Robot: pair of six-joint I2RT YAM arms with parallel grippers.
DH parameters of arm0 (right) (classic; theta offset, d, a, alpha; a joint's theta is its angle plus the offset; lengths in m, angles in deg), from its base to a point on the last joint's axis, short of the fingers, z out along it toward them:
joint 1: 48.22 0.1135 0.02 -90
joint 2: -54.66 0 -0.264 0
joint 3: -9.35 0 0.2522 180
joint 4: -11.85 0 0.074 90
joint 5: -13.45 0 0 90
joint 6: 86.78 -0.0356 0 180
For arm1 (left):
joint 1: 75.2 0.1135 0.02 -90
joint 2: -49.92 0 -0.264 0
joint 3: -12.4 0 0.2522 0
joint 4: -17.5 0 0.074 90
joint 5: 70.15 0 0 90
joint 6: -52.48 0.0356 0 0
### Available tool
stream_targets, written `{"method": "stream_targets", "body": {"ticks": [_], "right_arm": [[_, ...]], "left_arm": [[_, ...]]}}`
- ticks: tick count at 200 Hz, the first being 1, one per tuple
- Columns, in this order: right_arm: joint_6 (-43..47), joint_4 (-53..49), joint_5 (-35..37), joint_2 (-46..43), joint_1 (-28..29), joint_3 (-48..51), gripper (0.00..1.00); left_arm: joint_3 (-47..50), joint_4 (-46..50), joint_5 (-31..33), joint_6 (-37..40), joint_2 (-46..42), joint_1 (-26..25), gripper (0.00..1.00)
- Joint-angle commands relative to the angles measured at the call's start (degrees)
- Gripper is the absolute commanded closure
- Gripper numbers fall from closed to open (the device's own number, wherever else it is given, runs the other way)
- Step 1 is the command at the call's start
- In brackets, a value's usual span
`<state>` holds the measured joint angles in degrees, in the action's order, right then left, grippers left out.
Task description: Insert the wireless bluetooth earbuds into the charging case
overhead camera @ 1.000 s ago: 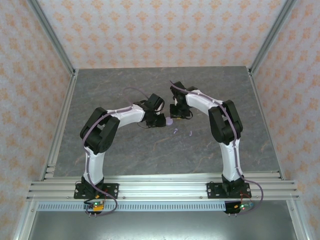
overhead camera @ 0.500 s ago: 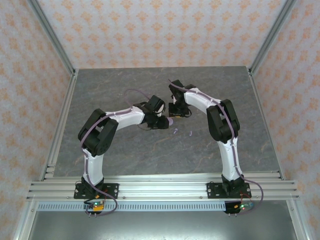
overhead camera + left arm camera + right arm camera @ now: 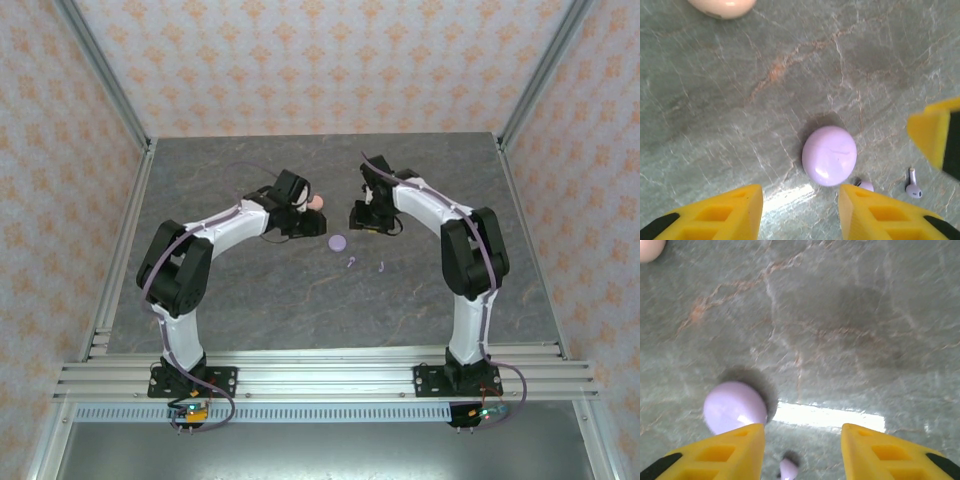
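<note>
Since the earlier frames, both arms had been drawn apart from the spot where they had met over the lilac case (image 3: 338, 242), which was thereby left uncovered on the table (image 3: 250, 290). The left gripper (image 3: 800, 214) had been withdrawn to the left and the right gripper (image 3: 802, 451) to the right, each now poised off to its own side of the case.

The left jaws were found released: the yellow fingers (image 3: 715, 215) stood apart, with bare table between them and nothing grasped. The right jaws were found in the same condition, parted and grasping nothing.

The lilac case was recorded lying flat with its smooth dome upward, and its lid appeared closed. Two lilac earbuds (image 3: 351, 263) were noted loose on the table, outside the case on its near side. One lay just beside the case and the other farther to the right, apart from the first.

A pink case (image 3: 317, 201) was noted beyond the lilac case, close to the left gripper and apart from the lilac case.
</note>
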<state>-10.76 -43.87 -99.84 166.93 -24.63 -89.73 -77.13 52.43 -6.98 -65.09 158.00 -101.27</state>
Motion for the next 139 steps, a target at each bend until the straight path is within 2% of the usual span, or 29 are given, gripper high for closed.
{"method": "stream_targets", "body": {"ticks": [1,61,110,139], "right_arm": [[-3.4,4.66,-5.29,-2.57,0.26,3.91,0.54],[-8.86,12.62,-12.13,-3.99,0.28,10.92,0.54],[-10.05,14.76,-13.69,-3.38,0.34,12.1,0.55],[-11.05,16.01,-14.15,-2.35,0.35,12.18,0.6]], "left_arm": [[-2.58,-1.41,-3.66,0.01,3.52,0.42,0.55],[-5.53,-4.82,-8.78,-1.43,9.4,0.73,0.54],[-5.53,-7.43,-11.09,-2.74,11.53,0.67,0.52],[-5.12,-8.35,-12.29,-2.75,11.9,0.58,0.53]]}}
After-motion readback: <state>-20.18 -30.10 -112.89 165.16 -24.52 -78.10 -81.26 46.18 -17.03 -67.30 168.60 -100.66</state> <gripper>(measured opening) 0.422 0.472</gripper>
